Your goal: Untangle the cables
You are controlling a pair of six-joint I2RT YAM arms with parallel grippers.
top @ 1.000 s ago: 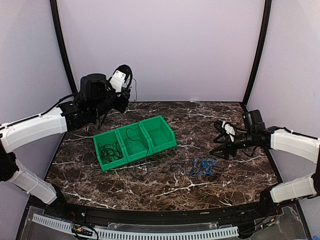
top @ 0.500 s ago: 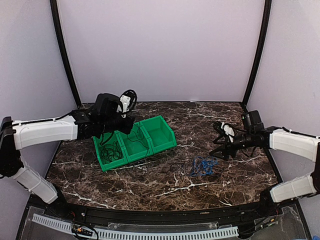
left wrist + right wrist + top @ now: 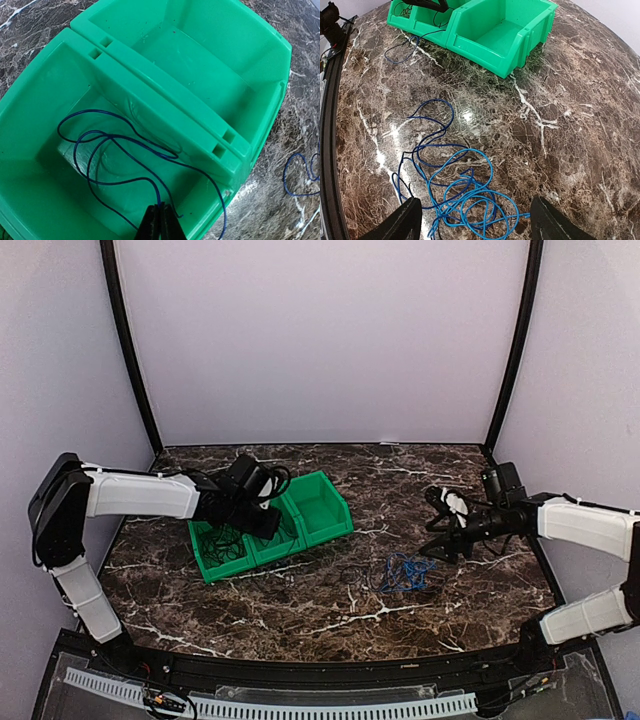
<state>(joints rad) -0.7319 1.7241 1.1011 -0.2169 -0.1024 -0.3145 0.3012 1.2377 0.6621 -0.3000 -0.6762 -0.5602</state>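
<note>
My left pincer [image 3: 159, 212] is pinching a thin dark cable [image 3: 100, 137] looping loosely in the green bin [image 3: 165, 107]'s middle compartment. My right pincer [image 3: 476, 204] is hanging spread wide above the tangled blue cable [image 3: 462, 197] on the table [image 3: 580, 100].

A dark, white-veined marble bench [image 3: 300, 605] is seen carrying a green three-compartment bin [image 3: 325, 532], which is set at an angle on its left half. A tangled blue cable [image 3: 470, 200] is spread loosely on the bare stone to the right of the bin and apart from it, with darker loops reaching toward the bin. A thin dark cable [image 3: 400, 50] is draped out of the middle compartment and laid on the bench just beside the bin's near wall.
</note>
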